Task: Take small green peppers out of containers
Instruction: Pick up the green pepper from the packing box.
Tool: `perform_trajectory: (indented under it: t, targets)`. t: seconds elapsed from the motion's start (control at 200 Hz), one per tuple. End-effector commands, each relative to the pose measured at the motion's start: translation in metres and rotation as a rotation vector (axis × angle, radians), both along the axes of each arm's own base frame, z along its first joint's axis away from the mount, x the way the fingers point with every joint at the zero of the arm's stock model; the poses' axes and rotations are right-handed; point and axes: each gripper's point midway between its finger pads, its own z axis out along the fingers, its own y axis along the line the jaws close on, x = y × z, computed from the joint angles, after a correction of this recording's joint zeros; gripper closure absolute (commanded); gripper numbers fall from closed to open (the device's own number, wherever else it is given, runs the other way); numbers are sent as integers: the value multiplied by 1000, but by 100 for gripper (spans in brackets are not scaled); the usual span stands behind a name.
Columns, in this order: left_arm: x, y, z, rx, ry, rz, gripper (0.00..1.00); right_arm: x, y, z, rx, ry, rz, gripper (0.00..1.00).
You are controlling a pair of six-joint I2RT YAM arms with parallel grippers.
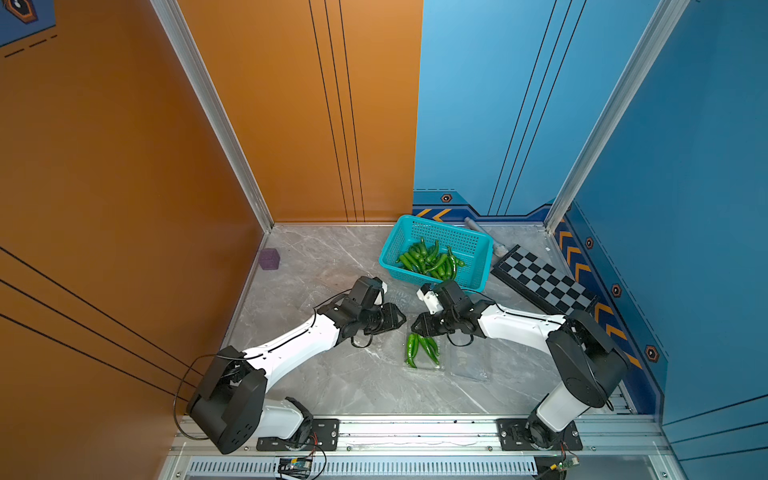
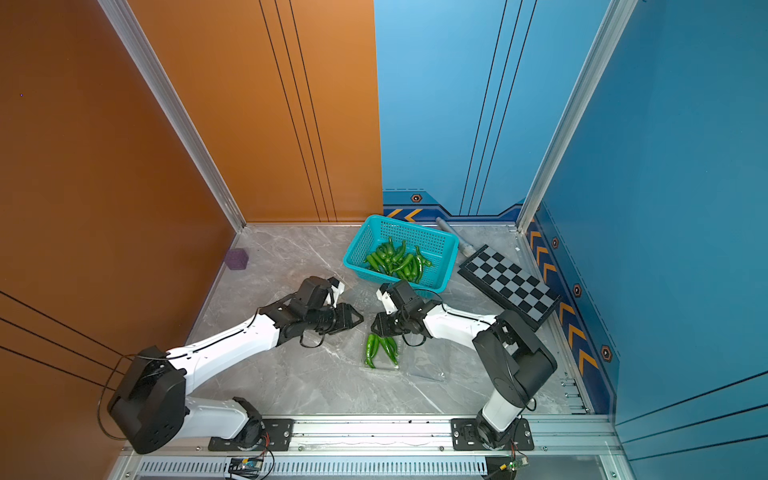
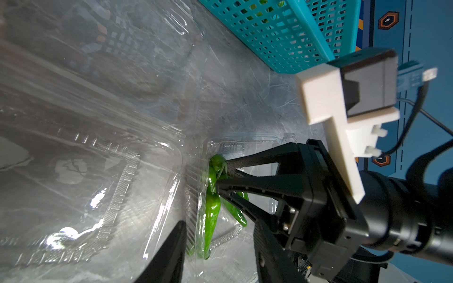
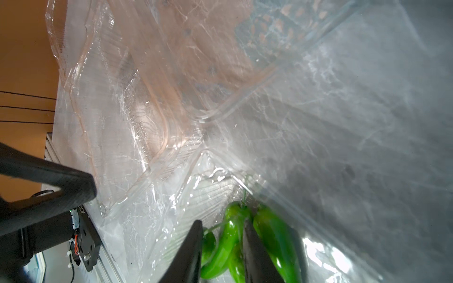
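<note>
Several small green peppers [image 1: 422,349] [image 2: 382,349] lie in an open clear container [image 1: 424,368] on the marble floor. My right gripper [image 1: 415,328] [image 4: 221,227] reaches into its far end, its fingers closing on the stem ends of the peppers [image 4: 228,240]. The left wrist view shows the same fingers closing on the peppers [image 3: 212,210]. My left gripper [image 1: 401,318] [image 3: 219,223] hovers just left of it, open, its jaws straddling that container's edge without gripping. A second clear container [image 1: 469,365] lies empty to the right. A third clear container [image 3: 98,147] lies beside the left gripper.
A teal perforated basket [image 1: 440,232] behind the grippers holds a heap of green peppers [image 1: 432,259]. A folded chessboard [image 1: 544,282] and a grey cylinder [image 1: 482,232] lie at the back right. A purple cube [image 1: 269,259] sits by the left wall.
</note>
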Motion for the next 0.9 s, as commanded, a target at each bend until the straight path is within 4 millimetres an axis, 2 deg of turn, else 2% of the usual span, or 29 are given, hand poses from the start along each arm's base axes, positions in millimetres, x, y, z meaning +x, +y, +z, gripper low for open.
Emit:
perform_trajectory:
  t: [0.0,0.12,0.37,0.445,0.601,0.891]
  targets:
    - [-5,1,2,8,0,-4,53,-6,-2,-14,-20,24,-3,67]
    - [-5,2,1,12,0,-1,53,-6,-3,-22,-28,27,-11,66]
    - [-4,0,2,10,-2,-5,53,-6,4,-20,14,22,1,87]
    - [-4,0,2,9,-2,-5,53,-6,3,-16,13,15,-1,88]
    - [-4,0,2,10,-3,-5,53,-6,1,-3,15,-17,11,91]
    - [-1,2,3,14,-10,8,53,-11,-15,39,37,-62,21,95]
